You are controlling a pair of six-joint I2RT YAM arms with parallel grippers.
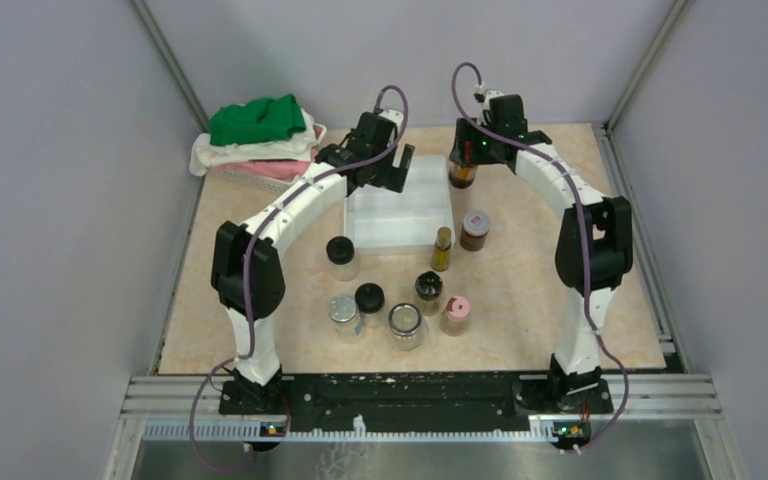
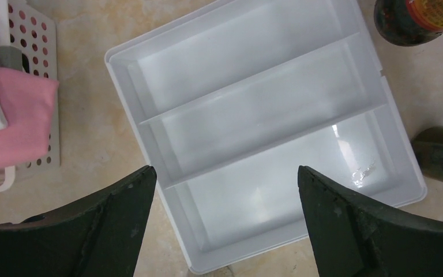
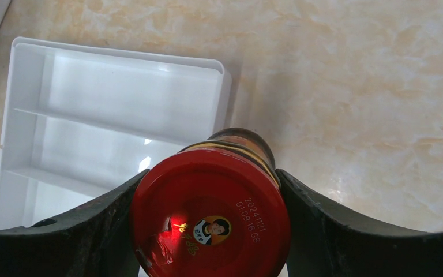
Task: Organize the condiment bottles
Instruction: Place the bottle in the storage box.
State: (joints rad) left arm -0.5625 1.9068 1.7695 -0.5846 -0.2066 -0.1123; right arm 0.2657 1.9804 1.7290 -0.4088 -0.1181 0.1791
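Note:
My right gripper is shut on a red-capped jar of dark sauce, beside the far right corner of the white stepped tray. The jar also shows in the top view and in the left wrist view. My left gripper is open and empty above the tray, whose three steps hold nothing. On the table in front of the tray stand a slim amber bottle, a white-red capped jar, two black-capped jars, a dark jar, a pink-capped jar and two silver-capped jars.
A perforated white basket with folded green, white and pink cloths stands at the back left, close to the tray. Grey walls enclose the table on three sides.

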